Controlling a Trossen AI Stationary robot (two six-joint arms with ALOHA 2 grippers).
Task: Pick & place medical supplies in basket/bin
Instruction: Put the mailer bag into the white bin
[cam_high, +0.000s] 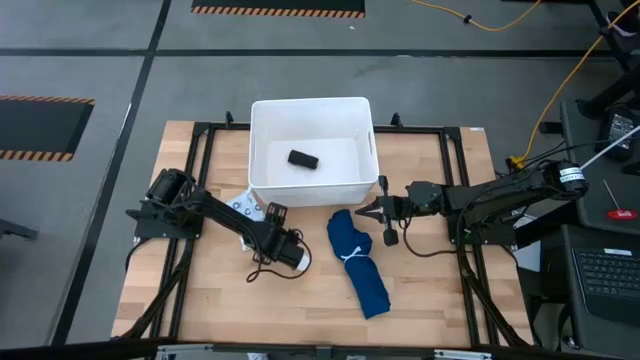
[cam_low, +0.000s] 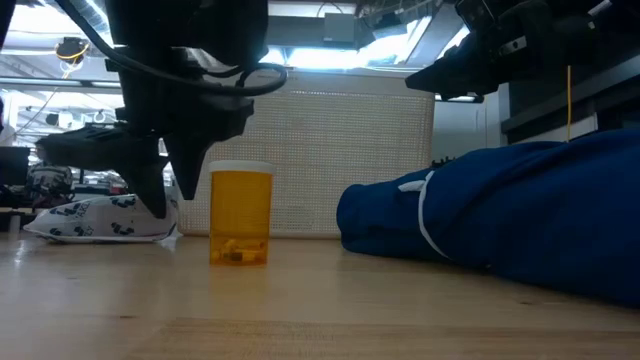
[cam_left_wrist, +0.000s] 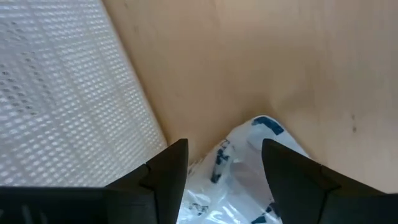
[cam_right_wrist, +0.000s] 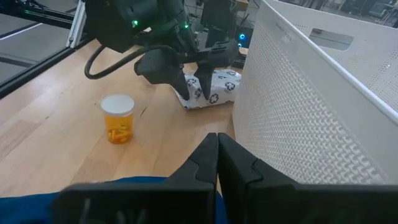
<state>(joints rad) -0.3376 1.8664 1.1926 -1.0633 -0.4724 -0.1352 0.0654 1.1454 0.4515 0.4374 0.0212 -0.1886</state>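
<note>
The blue bundle (cam_high: 358, 263) is lying flat on the table (cam_high: 440, 300), just in front of the white bin (cam_high: 311, 150), with its long side running from near the bin out toward the front right and a white band (cam_high: 351, 256) tied across its middle. The patterned packet (cam_high: 246, 207) is lying by the bin's front left corner. The left gripper (cam_left_wrist: 224, 163) is standing over the packet with its fingers open on both sides of it, not squeezing it. The right gripper (cam_right_wrist: 217, 149) is hanging over the bundle's near end with its fingers closed together, holding nothing. Only the high view is showing a small dark thing (cam_high: 303, 158) inside the bin. The low and right wrist views are showing a yellow bottle (cam_low: 241, 215) with a white cap standing upright. No writing can be read
</note>
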